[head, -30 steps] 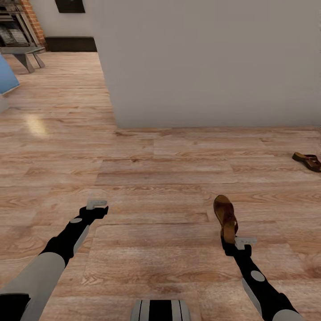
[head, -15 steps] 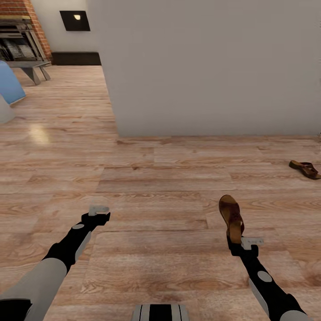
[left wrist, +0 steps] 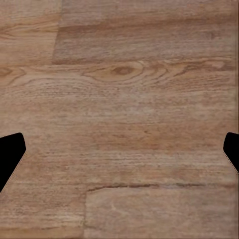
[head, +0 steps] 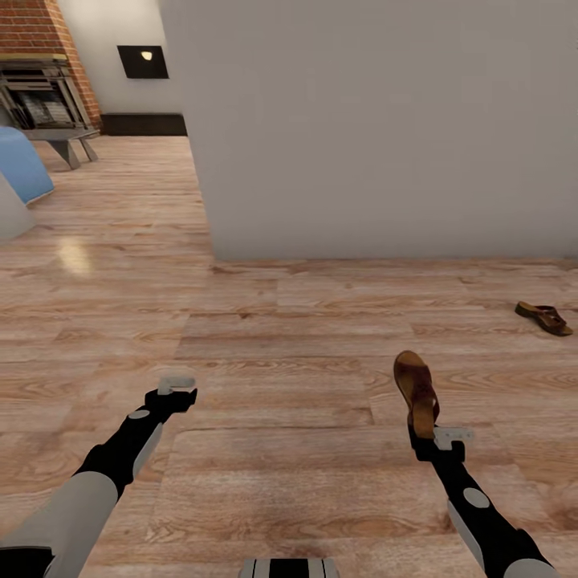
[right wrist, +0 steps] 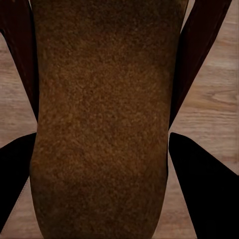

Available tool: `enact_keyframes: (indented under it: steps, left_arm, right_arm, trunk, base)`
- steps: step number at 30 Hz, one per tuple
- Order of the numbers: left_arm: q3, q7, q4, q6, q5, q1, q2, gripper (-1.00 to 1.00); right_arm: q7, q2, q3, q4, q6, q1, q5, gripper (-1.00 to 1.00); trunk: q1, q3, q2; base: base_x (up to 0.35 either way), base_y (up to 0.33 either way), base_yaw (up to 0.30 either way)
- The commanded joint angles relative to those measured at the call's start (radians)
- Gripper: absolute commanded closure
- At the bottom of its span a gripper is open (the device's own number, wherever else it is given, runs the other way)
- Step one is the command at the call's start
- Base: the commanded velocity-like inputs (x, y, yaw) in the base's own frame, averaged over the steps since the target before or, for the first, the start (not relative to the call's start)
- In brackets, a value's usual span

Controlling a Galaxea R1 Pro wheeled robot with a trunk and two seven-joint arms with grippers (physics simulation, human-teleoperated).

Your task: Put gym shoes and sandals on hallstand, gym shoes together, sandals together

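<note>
My right gripper (head: 423,429) is shut on a brown sandal (head: 414,391), held above the corridor floor (head: 289,337) with its toe end pointing away from me. The right wrist view looks straight onto that sandal's tan-brown footbed (right wrist: 102,119), with a black fingertip (right wrist: 204,189) at each side of it. A second sandal (head: 544,317) lies flat on the floor at the far right. My left gripper (head: 175,387) hangs open over bare planks, and its two black fingertips (left wrist: 9,157) stand wide apart with only wood between them. The gym shoes and the hallstand are out of view.
A grey wall (head: 377,128) stands ahead, its corner (head: 210,249) at centre left. Past the corner the floor runs back to a brick fireplace (head: 40,72) and a low grey bench (head: 68,140). A blue object (head: 22,168) sits at the far left.
The whole picture has shifted down, so the camera has moved. The held sandal stays in my right gripper and both arms keep their pose.
</note>
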Motion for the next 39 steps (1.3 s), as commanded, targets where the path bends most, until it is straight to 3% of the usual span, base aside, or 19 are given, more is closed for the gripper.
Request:
enact_keyframes:
  steps: [1, 13, 17, 22, 39]
  left_arm:
    - [-0.004, -0.001, -0.003, 0.006, 0.005, 0.001, 0.001, -1.00]
    - [-0.004, 0.000, 0.003, 0.007, 0.007, 0.004, -0.002, -1.00]
    - [-0.005, 0.000, 0.015, 0.004, 0.009, 0.034, -0.005, -1.00]
    - [-0.005, -0.002, 0.001, 0.004, 0.009, 0.063, -0.005, -1.00]
    - [-0.007, -0.006, 0.001, 0.007, 0.009, 0.065, -0.005, -1.00]
  right_arm:
    - [0.000, 0.001, 0.001, 0.001, -0.003, 0.000, -0.004, 1.00]
    - [0.004, 0.003, 0.001, 0.007, -0.002, 0.000, -0.004, 1.00]
    - [0.005, 0.007, 0.002, 0.017, -0.003, 0.007, -0.005, 1.00]
    - [0.006, 0.009, 0.001, 0.020, -0.003, 0.028, -0.008, 1.00]
    - [0.006, 0.009, 0.003, 0.016, -0.009, 0.036, -0.007, 1.00]
  trunk:
    - [-0.004, 0.004, 0.007]
    - [-0.050, 0.060, 0.091]
    - [-0.065, 0.079, 0.119]
    - [-0.065, 0.087, 0.119]
    - [-0.065, 0.113, 0.119]
  base:
    - [0.000, 0.000, 0.000]
    - [0.000, 0.000, 0.000]
    - [0.000, 0.000, 0.000]
    - [0.000, 0.000, 0.000]
    - [0.000, 0.000, 0.000]
